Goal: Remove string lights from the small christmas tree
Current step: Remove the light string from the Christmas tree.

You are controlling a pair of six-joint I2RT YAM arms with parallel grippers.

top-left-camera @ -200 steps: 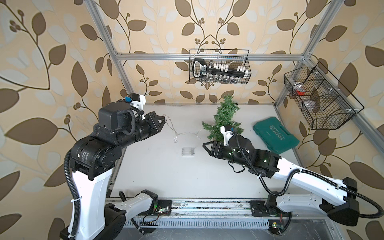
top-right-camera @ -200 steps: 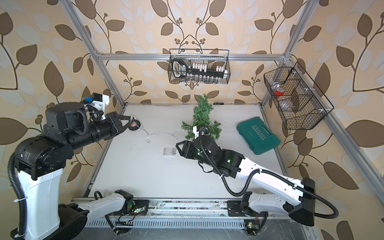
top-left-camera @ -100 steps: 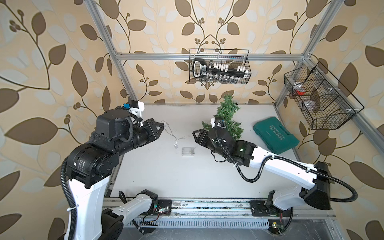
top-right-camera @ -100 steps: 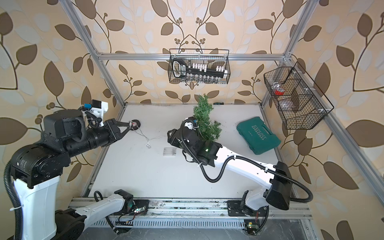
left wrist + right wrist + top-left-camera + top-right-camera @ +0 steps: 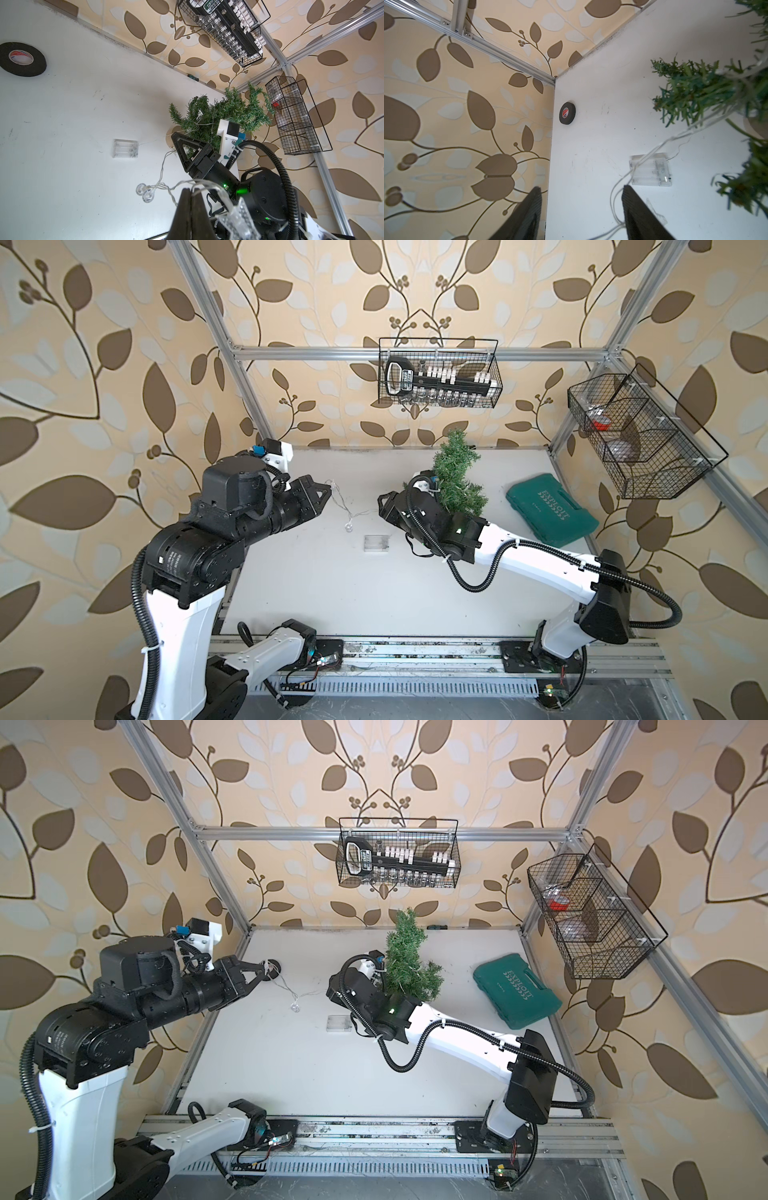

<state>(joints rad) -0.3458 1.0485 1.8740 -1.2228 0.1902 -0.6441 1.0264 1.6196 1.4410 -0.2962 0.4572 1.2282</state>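
Pinching the string lights (image 5: 347, 526) by the wire, the left gripper (image 5: 190, 192) is clamped tight on it and raised above the left side of the tabletop (image 5: 332, 593). Two clear bulbs (image 5: 148, 196) dangle just off its tip. From there the wire sags and runs across to the small christmas tree (image 5: 457, 472); in the left wrist view, strands lie across its lower branches. The right gripper (image 5: 581, 188) sits just in front of the tree, jaws apart, nothing clamped. The wire passes through the gap close to one finger (image 5: 639, 207); contact unclear. The clear battery box (image 5: 376, 542) lies flat on the tabletop near the right gripper, lead attached. The tree stands near the back wall, its base mostly hidden by the right arm. A black tape roll (image 5: 566, 113) sits by the left wall and a green tool case (image 5: 550, 510) at the right.
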